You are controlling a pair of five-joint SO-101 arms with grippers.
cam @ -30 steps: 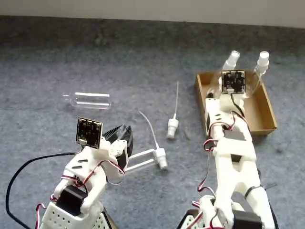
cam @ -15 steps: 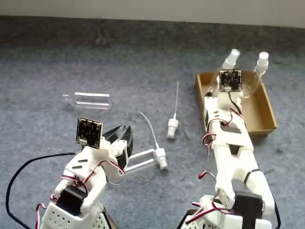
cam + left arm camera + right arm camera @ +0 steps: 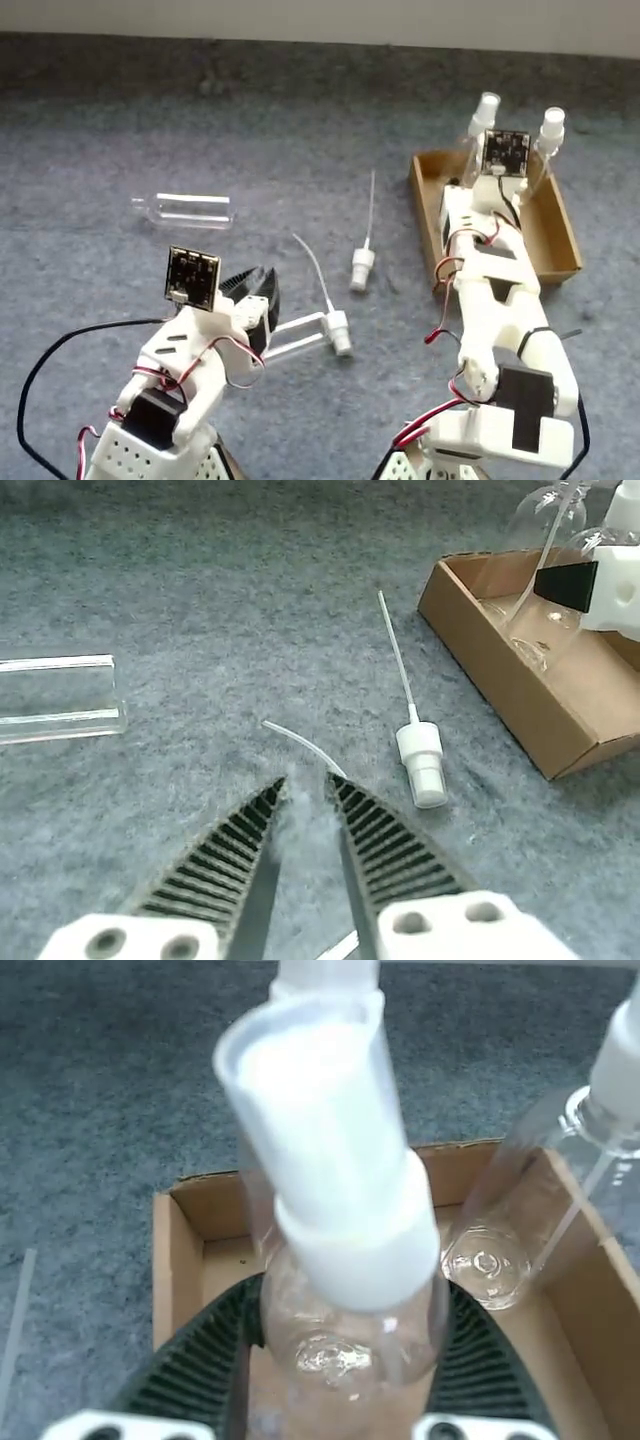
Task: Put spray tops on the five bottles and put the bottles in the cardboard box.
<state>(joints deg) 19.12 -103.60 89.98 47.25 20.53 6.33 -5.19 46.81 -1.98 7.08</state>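
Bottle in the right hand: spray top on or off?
On: a white spray top caps the bottle gripped by the right hand.

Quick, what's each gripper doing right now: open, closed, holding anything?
Left gripper: open, holding nothing.
Right gripper: closed on a bottle over the box.

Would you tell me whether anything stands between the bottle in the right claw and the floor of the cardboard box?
Nothing visible does. The right claw holds the capped bottle over bare cardboard inside the cardboard box; the second bottle leans beside it, not beneath it.
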